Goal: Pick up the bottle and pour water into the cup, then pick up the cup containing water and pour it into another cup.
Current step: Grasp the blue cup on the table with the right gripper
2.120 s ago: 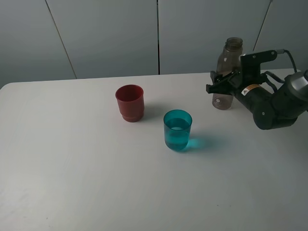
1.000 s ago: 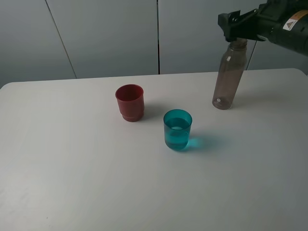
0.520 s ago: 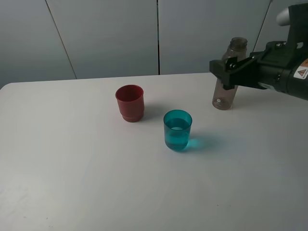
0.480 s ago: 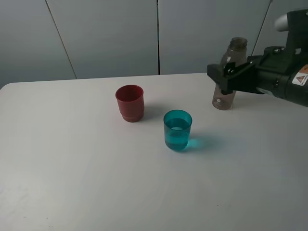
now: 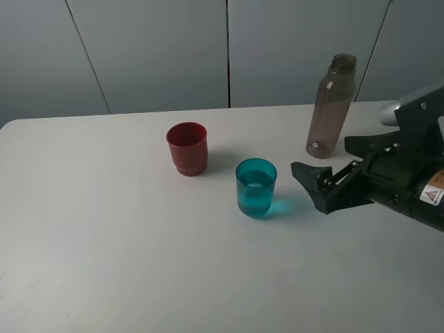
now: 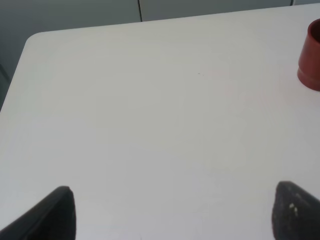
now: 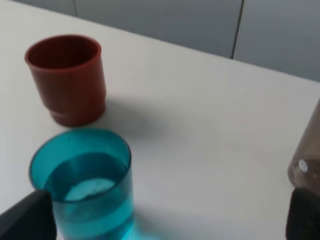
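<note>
The smoky grey-brown bottle (image 5: 331, 107) stands upright and uncapped at the back right; its base shows at the edge of the right wrist view (image 7: 308, 155). The teal cup (image 5: 256, 187) holds water near the table's middle. The red cup (image 5: 187, 148) stands behind and to its left. My right gripper (image 5: 320, 155) is open and empty, well above the table just right of the teal cup, facing it. In the right wrist view the gripper (image 7: 165, 220) frames the teal cup (image 7: 82, 185), with the red cup (image 7: 67, 77) beyond. My left gripper (image 6: 175, 215) is open over bare table, with the red cup (image 6: 312, 55) at the edge of its view.
The white table (image 5: 104, 243) runs to grey wall panels (image 5: 159, 48) behind. The left arm is out of the exterior high view. Nothing else stands on the table.
My right gripper let go of the bottle, rose above it, then came down and forward to hover beside the teal cup. The bottle and both cups have not moved.
</note>
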### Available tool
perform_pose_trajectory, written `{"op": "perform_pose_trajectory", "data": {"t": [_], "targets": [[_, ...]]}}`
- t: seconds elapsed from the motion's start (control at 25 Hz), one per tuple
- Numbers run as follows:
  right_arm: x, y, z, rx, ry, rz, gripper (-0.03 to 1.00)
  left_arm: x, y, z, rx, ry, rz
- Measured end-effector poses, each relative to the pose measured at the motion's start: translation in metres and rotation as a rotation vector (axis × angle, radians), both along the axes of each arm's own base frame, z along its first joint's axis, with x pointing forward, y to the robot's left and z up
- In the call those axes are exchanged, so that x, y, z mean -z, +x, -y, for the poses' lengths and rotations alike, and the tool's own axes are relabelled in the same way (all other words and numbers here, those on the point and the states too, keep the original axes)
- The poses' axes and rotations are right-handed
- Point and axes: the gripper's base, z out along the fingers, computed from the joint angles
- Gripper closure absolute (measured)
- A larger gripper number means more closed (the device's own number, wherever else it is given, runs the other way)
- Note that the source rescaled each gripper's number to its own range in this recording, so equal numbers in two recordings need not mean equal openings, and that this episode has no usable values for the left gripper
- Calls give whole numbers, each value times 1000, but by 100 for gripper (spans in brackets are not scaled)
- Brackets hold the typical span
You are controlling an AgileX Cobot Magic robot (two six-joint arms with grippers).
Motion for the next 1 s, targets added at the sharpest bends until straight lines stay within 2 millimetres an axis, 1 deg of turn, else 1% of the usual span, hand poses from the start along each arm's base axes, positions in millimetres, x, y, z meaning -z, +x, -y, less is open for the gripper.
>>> {"op": "perform_pose_trajectory", "data": {"t": [0.08,0.2,0.32,0.48,0.68,0.8,1.0], "targets": [[9,-3,2,-6,-22,-16,-3,0,0,0,0,0,0],[18,-6,2,-34,-35,12,-3,0,0,0,0,0,0],[28,-7,-1,-89,-65,18,-3,0,0,0,0,0,0],[40,-5,-7,-139,-63,37,-3,0,0,0,0,0,0],[60,-4,-10,-164,-66,5,-3,0,0,0,0,0,0],[68,4,-18,-195,-60,3,-3,0,0,0,0,0,0],[73,27,-33,-231,-26,41,-3,0,0,0,0,0,0]]}}
